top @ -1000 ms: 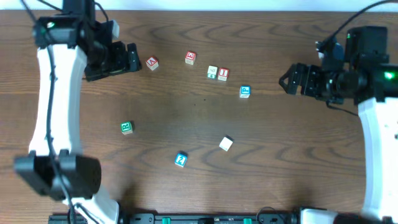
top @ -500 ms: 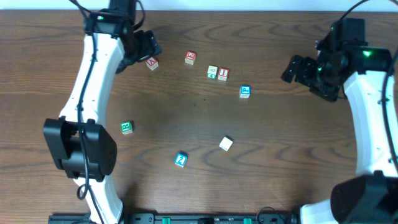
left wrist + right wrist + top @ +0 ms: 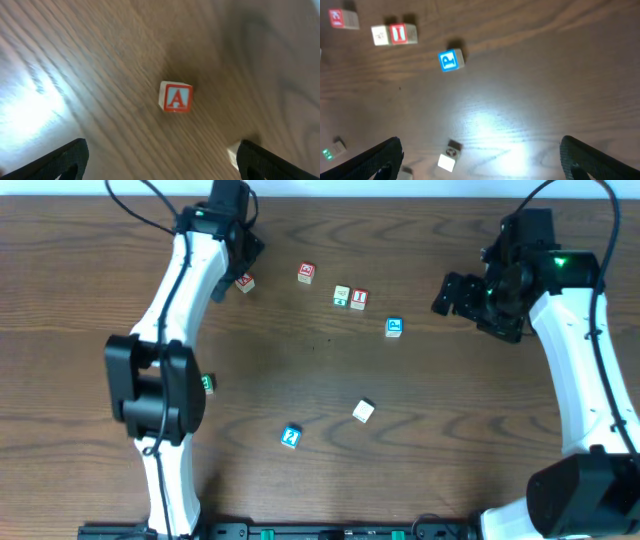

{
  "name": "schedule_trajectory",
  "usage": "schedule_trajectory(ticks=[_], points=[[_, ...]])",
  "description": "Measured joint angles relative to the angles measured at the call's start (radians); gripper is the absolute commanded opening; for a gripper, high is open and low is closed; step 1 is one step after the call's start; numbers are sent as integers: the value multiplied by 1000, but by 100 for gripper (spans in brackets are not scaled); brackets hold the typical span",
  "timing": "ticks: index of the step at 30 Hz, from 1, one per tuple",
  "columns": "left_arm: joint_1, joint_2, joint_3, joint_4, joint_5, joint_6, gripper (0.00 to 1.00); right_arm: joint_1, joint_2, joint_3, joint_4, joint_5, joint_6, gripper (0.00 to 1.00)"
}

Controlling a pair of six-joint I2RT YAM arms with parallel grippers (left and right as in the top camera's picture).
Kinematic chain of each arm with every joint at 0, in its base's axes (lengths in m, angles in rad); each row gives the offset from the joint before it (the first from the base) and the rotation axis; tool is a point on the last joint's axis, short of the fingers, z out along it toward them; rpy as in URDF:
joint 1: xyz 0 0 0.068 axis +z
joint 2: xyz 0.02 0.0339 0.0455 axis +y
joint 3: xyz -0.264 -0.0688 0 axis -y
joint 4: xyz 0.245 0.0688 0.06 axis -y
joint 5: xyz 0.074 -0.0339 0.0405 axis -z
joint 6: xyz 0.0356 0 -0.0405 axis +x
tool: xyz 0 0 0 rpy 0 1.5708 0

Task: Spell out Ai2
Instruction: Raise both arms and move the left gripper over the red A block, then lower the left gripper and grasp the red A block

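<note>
A red "A" block (image 3: 245,282) lies at the back left, seen face up in the left wrist view (image 3: 176,96). My left gripper (image 3: 240,262) hovers over it, open and empty (image 3: 162,167). A red "I" block (image 3: 359,299) touches a white block (image 3: 341,296) at the back middle, also in the right wrist view (image 3: 397,34). A blue "2" block (image 3: 290,436) lies near the front. My right gripper (image 3: 447,293) is open and empty (image 3: 482,165), right of a blue "P" block (image 3: 394,327), which also shows in the right wrist view (image 3: 451,60).
Another red block (image 3: 306,273) lies at the back. A green block (image 3: 206,384) is half hidden by the left arm. A white block (image 3: 363,411) lies at the middle front, also in the right wrist view (image 3: 449,159).
My left arm has swung right, bringing its gripper from the far left to over the "A" block. My right gripper has shifted a little left. The blocks have not moved.
</note>
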Motion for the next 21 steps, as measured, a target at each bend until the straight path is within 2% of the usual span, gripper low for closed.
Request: schedule_trajectory(ticks=[6,21], points=[[-1,78,0,112,32,-13,96,2,0,0,-13,31,3,99],[-2,133,0,131,50,-10,96,16,0,0,-13,55,2,99]])
